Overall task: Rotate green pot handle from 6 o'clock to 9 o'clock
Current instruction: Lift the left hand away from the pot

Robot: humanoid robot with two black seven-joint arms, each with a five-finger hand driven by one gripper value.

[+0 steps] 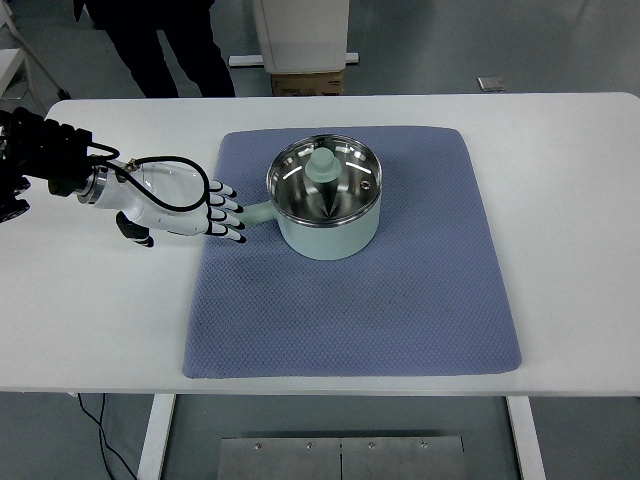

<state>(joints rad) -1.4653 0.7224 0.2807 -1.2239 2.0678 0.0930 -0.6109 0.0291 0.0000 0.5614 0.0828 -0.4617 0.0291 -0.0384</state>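
Top view: the pale green metal pot [326,205], closed by a glass lid with a green knob [323,166], is being shown on the blue quilted mat [400,310], towards that mat's far edge. Its short green handle [256,211] is already pointing to the mat's left edge, so the turn is judged nearly or fully done. The white left hand with black fingertips [190,208] is being held at the handle's tip, fingers extended and loosely together, gripping nothing; true contact cannot be told. Next, a clean withdrawal leftward is being called for. The handle's end is partly hidden by the fingertips; the right arm is not being shown.
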